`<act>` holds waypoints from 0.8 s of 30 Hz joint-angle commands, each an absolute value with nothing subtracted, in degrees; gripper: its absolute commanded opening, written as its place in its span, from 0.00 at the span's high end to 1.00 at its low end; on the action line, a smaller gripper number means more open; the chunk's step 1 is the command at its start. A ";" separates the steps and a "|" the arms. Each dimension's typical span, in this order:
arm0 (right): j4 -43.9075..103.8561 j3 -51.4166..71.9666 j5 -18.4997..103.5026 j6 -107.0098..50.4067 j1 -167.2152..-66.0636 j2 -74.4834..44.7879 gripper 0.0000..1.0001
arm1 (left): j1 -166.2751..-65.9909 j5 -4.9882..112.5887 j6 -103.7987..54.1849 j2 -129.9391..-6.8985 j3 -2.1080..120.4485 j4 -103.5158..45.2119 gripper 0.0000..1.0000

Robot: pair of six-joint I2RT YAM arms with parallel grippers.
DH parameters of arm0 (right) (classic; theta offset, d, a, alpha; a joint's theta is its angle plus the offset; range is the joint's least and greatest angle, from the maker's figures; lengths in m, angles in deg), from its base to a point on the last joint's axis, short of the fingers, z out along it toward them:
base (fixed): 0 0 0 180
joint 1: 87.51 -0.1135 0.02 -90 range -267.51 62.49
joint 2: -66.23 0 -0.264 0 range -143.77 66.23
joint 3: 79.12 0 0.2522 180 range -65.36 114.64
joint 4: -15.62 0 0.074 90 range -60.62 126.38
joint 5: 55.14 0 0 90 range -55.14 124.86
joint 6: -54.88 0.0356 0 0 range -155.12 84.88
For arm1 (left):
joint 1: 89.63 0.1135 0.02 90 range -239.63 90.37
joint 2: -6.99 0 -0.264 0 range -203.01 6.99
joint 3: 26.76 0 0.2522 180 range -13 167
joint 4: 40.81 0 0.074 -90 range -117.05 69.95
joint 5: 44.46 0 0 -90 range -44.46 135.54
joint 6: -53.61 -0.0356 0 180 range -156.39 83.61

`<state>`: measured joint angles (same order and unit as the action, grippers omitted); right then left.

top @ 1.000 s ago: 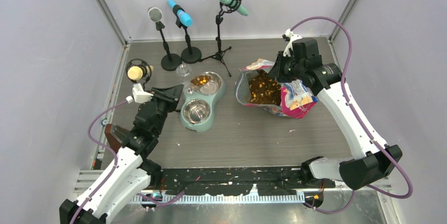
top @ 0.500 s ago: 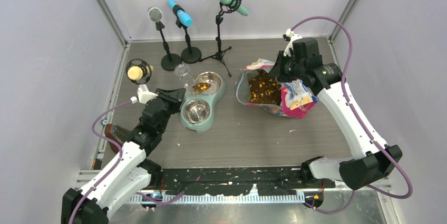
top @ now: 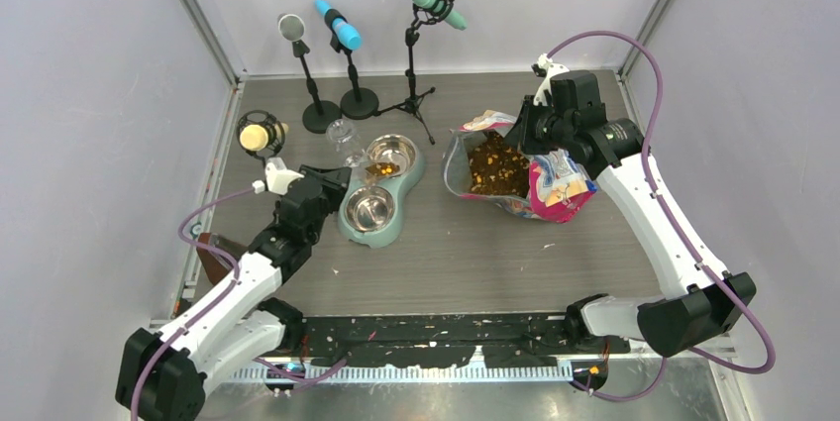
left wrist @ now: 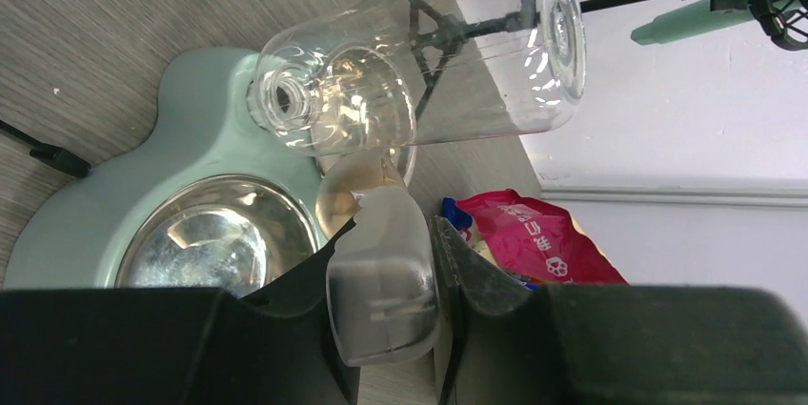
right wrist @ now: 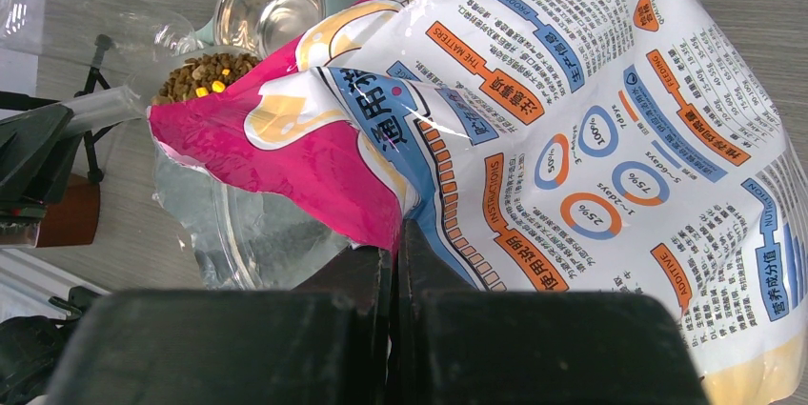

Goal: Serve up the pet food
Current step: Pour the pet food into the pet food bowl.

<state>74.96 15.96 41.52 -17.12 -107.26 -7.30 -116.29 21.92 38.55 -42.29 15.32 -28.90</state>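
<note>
The kibble lies mostly in the open bag, just below and ahead of the right gripper. That gripper's fingers are pressed together on the bag's pink rim. A smaller share sits in the scoop, over the far bowl, beyond the bag's mouth from that gripper.

The pieces are small, dry and loose, so they should be light but quick to roll and scatter. Fingers would pinch little of them. They are best taken up in a cupped tool or poured. The bag looks glossy, thin and floppy, and probably slippery. The rim seems the right place to hold it, since a grip there also keeps the mouth open.

The left gripper pinches the frosted handle of the scoop. The scoop juts out ahead of the fingers and holds some kibble. Under and ahead of these fingers is the feeder. Its near bowl, close beside the fingertips, is bare steel with nothing in it. The far bowl lies beneath the scoop's body. The bag is farther out, past the scoop.
</note>
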 commanded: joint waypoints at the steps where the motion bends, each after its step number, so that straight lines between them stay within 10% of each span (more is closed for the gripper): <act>1: 71.69 19.28 42.46 -15.53 -107.06 -3.56 0.95 | -116.71 15.67 40.08 -43.50 18.31 -32.18 1.00; 24: 71.92 19.37 43.47 -15.71 -107.02 -3.28 0.95 | -124.87 0.94 43.11 -48.68 21.90 -30.58 1.00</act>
<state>74.96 15.96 41.58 -17.14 -107.26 -7.30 -123.81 9.40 43.05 -48.17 16.82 -29.97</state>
